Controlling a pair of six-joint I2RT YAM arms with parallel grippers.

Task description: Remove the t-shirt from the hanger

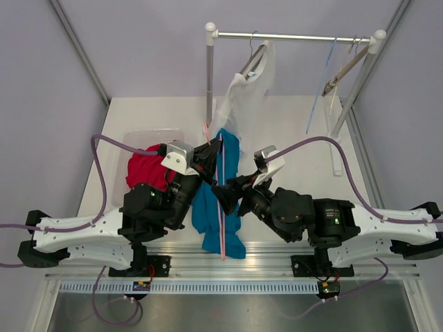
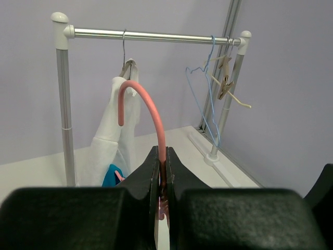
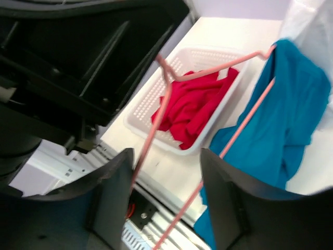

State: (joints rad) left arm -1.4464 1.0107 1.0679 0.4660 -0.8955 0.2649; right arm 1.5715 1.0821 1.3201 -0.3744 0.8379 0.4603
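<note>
The left pincer (image 2: 162, 156) is pressed together on the neck of the pink hanger (image 2: 156, 120), just under its hook, holding it up over the tabletop (image 1: 291, 124). The teal t-shirt (image 1: 206, 211) hangs from that hanger between the two arms, its lower part trailing toward the near edge. In the right wrist view, the hanger's nearer shoulder looks bare. The cloth seems to cling only around the far shoulder and along the bottom bar.

The right pincer (image 3: 166, 156) is spread. Only thin hanger wire crosses the gap between its fingers, and the shirt lies just beside it, ungripped. A basket (image 3: 151, 99) with a red cloth (image 3: 192, 104) sits behind the left arm.

The step in hand appears to be a handover of the hanger: one arm steadies it while the other goes for the wire. The next move calls for the right pincer to close on the wire between its fingers. It should then hold the hanger while the left grip lets go.
</note>
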